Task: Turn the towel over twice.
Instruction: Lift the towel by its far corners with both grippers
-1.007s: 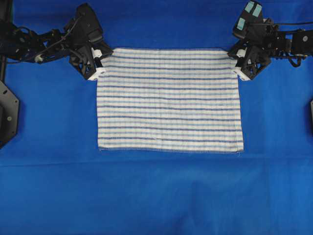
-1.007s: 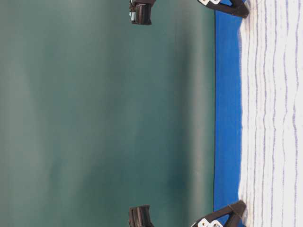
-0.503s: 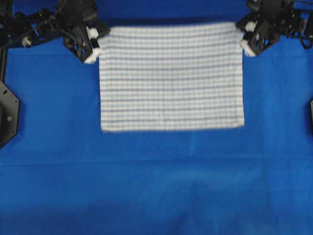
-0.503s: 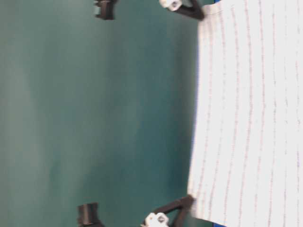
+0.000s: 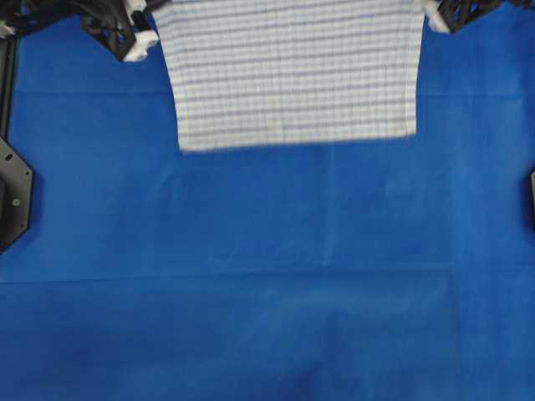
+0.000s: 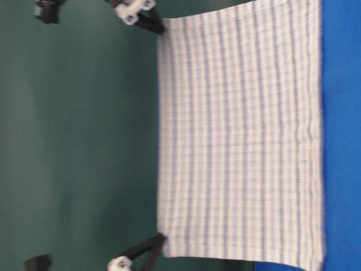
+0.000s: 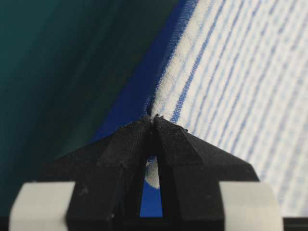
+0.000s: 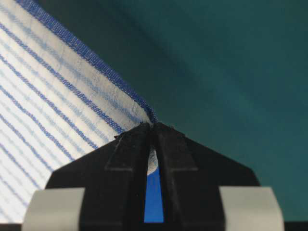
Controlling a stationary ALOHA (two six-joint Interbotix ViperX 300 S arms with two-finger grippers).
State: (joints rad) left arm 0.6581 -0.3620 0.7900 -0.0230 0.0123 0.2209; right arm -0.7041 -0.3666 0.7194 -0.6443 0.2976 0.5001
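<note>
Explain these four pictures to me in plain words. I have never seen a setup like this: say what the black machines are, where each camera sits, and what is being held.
The black machines are two robot arms, each ending in a two-fingered pincer called a gripper.

One camera looks straight down from above. There you see the blue sheet covering the table, and the towel, white with thin blue stripes, with the left gripper and the right gripper at its two far corners.

A second camera sits near table height, and its picture is turned on its side. It shows the towel hanging like a curtain from those two corners, its lower edge down by the sheet; whether it touches is unclear.

The last two cameras ride on the wrists. Each looks along its own gripper, the left and the right, pinched shut on a towel corner.
</note>
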